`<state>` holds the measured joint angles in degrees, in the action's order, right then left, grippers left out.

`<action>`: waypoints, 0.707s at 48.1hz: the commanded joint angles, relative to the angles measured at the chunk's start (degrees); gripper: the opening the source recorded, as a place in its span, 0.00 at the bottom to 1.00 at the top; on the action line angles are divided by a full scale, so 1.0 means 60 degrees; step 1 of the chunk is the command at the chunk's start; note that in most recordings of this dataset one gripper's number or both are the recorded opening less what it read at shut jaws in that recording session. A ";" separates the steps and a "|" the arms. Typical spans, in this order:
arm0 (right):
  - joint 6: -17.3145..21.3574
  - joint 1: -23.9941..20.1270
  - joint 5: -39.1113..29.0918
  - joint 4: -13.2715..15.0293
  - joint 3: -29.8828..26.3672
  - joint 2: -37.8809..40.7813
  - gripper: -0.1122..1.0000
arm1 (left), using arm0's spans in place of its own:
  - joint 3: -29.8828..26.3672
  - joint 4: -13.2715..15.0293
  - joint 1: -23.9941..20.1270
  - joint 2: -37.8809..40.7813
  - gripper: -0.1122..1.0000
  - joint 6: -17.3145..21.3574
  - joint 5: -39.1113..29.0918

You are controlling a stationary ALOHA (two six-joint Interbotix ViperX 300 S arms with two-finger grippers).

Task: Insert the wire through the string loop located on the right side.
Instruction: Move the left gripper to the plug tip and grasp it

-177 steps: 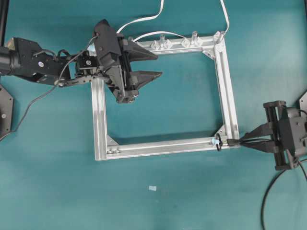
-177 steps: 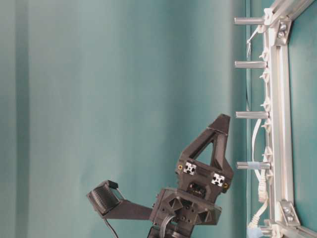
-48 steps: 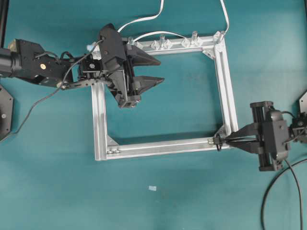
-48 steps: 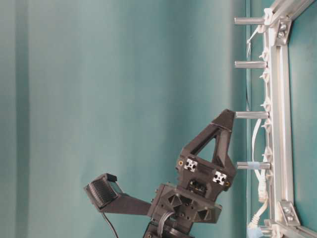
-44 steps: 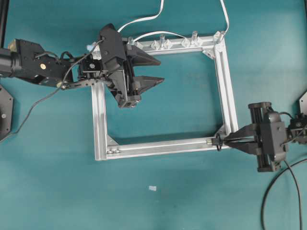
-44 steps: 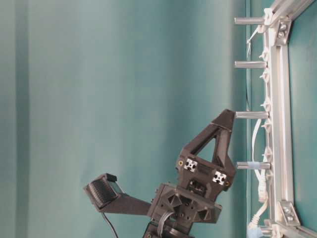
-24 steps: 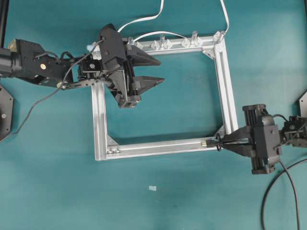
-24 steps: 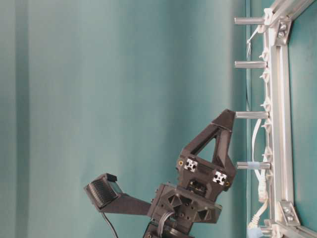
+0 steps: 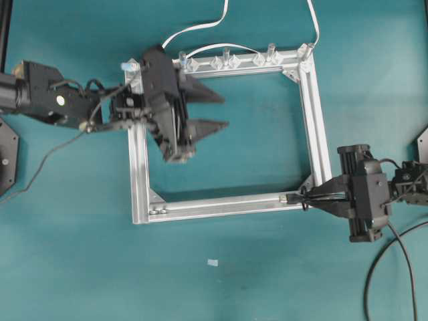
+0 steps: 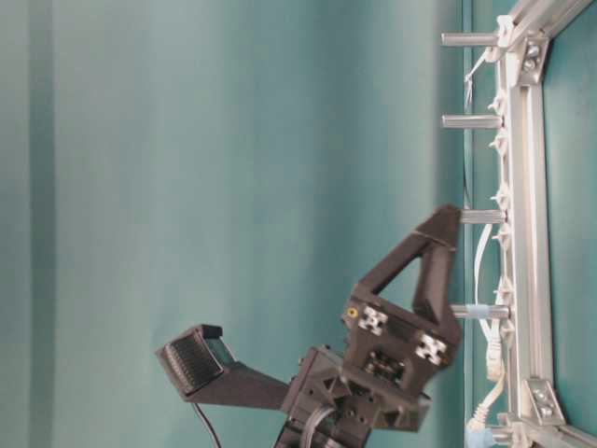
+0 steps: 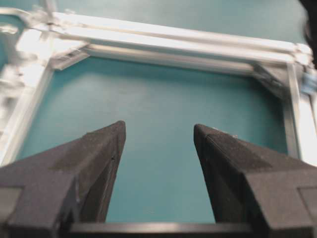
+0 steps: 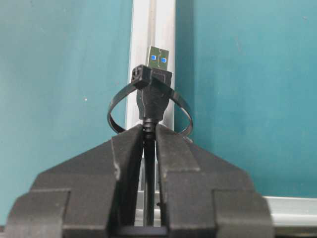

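Note:
My right gripper [image 12: 150,130] is shut on the wire just behind its black plug [image 12: 154,94]. The plug's metal tip [image 12: 157,56] pokes past the string loop [image 12: 115,106], a thin black ring that curves round both sides of the plug body over the silver frame bar [image 12: 148,29]. In the overhead view the right gripper [image 9: 314,198] holds the plug [image 9: 292,198] at the loop [image 9: 305,200], on the frame's lower right corner. My left gripper [image 9: 217,110] hovers open and empty over the frame's upper left; its fingers [image 11: 106,148] stand wide apart.
The square aluminium frame [image 9: 221,205] lies flat on the teal table. Clear clips [image 9: 227,62] and short upright posts [image 10: 471,121] line its far bar, with white cables [image 9: 200,27] leading off the top edge. A black cable [image 9: 374,274] trails off at the bottom right.
My right gripper has slid left with the plug, pushing its tip further through the loop along the bar. The left gripper has shifted slightly away from the far bar and tilted, still open.

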<state>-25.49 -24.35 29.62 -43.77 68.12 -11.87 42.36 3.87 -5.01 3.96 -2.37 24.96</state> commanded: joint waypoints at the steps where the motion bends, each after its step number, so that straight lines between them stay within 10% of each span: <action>1: -0.0015 0.0015 0.0088 0.0029 -0.0117 -0.0073 0.20 | -0.0293 0.0000 0.0469 -0.0278 0.64 -0.0249 -0.0234; 22: -0.0015 0.0015 0.0088 0.0029 -0.0146 -0.0073 0.20 | -0.0527 0.0000 0.2241 -0.0278 0.64 -0.2725 -0.2036; 34: -0.0015 0.0015 0.0088 0.0044 -0.0146 -0.0073 0.20 | -0.0542 -0.0015 0.2271 -0.0249 0.64 -0.2900 -0.2080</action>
<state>-25.58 -24.35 29.62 -43.77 68.12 -11.87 40.34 3.87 8.44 3.87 -19.42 12.30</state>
